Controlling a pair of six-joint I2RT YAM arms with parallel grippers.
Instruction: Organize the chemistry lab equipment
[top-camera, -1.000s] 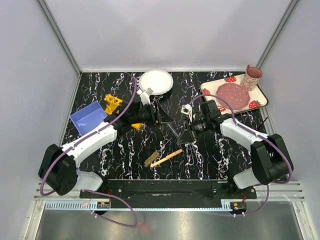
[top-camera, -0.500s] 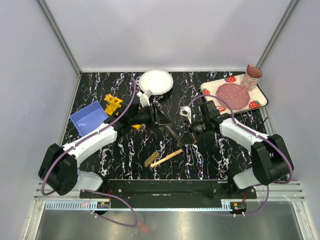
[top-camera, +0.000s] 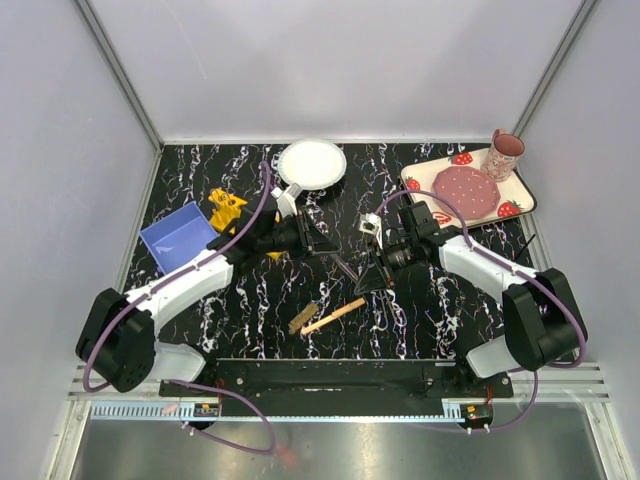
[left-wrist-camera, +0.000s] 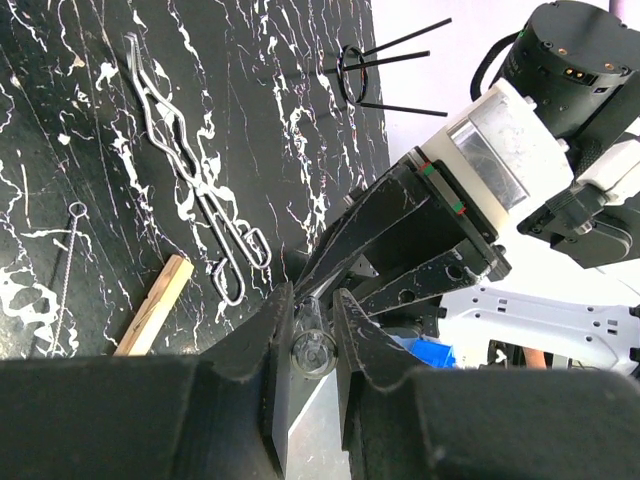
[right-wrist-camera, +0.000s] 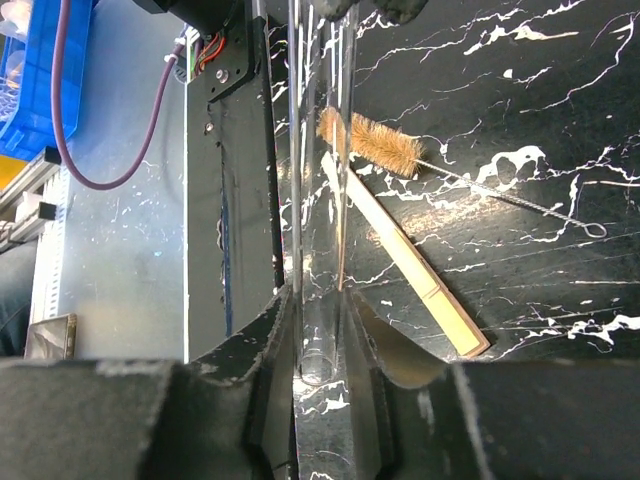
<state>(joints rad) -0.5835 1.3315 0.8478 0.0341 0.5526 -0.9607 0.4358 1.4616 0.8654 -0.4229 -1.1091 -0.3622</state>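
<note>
Tube (right-wrist-camera: 318, 200), mid-frame above the worktop (top-camera: 420, 310), is clamped by left pincer (left-wrist-camera: 312, 300), with right pincer (right-wrist-camera: 318, 300) opening around it. Brush (right-wrist-camera: 372, 143), stick (right-wrist-camera: 405, 258) and tongs (left-wrist-camera: 190, 180) lie loose; the rack (top-camera: 226, 208) sits upper left. Most sorting looks undone.

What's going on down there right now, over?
Left gripper shut on clear tube; right gripper opening around its other end. Tube spans between both arms. Brush and wooden stick loose below, not in the way.

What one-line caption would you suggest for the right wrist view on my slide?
Right end effector opens around a clear tube; brown brush and wooden stick lie on the table behind it.
</note>
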